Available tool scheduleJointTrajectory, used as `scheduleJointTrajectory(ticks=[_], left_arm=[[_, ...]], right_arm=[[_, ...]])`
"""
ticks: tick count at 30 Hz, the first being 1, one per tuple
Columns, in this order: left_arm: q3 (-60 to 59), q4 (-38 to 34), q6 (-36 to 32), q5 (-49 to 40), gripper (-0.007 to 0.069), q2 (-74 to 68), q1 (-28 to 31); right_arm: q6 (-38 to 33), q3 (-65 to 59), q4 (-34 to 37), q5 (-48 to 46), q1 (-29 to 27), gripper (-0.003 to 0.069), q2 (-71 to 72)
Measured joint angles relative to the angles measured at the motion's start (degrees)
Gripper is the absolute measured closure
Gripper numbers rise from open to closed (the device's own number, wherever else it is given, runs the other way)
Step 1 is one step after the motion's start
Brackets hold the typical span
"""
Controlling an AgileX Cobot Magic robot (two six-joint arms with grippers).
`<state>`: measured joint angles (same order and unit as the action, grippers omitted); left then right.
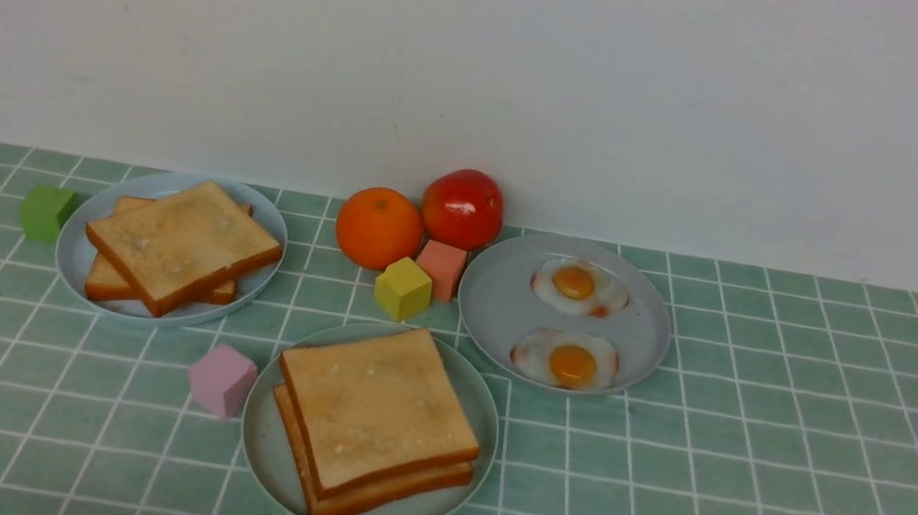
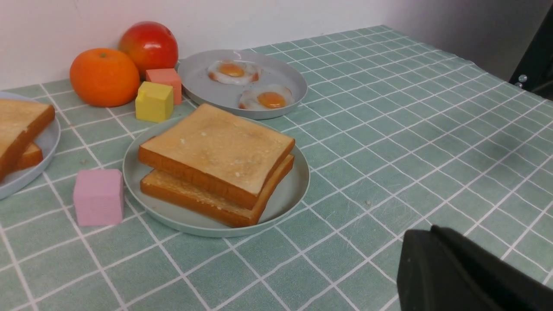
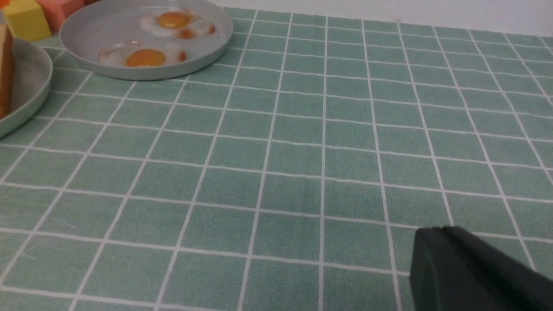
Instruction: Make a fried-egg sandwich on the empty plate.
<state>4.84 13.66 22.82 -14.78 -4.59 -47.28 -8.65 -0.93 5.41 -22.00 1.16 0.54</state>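
On the pale mint-green plate point(image 1: 256, 438) at the front centre lie two square toast slices point(image 1: 375, 411), stacked and slightly offset. Whether an egg lies between them cannot be told from the edges. The left wrist view shows the same stack point(image 2: 216, 151) on that plate point(image 2: 285, 198). My left gripper point(image 2: 425, 231) is shut and empty, hovering over bare cloth to the right of the plate. My right gripper point(image 3: 436, 229) is also shut and empty, over bare cloth well away from the plates. Neither arm shows in the front view.
A grey-blue plate point(image 1: 498, 301) at the back right holds two fried eggs point(image 1: 580, 287) point(image 1: 567, 361). Another grey-blue plate point(image 1: 73, 249) at the back left holds loose toast point(image 1: 181, 244). An orange point(image 1: 378, 227), tomato point(image 1: 463, 207), yellow cube point(image 1: 402, 288), salmon cube point(image 1: 443, 269), pink cube point(image 1: 221, 379) and green cube point(image 1: 45, 213) stand around.
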Motion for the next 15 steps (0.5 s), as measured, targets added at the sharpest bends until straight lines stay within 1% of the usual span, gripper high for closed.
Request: scheduleJointTrajectory(ticks=[13,15], left_arm=[[0.0,0.0,0.0,0.0,0.0609,0.0,0.0],[-0.2,1.0,0.0,-0.1,0.0609,0.0,0.0]], right_arm=[[-0.1,0.0,0.0,0.0,0.0,0.0660,0.0],[0.0,0.0,0.0,0.0,0.0,0.0659,0.0]])
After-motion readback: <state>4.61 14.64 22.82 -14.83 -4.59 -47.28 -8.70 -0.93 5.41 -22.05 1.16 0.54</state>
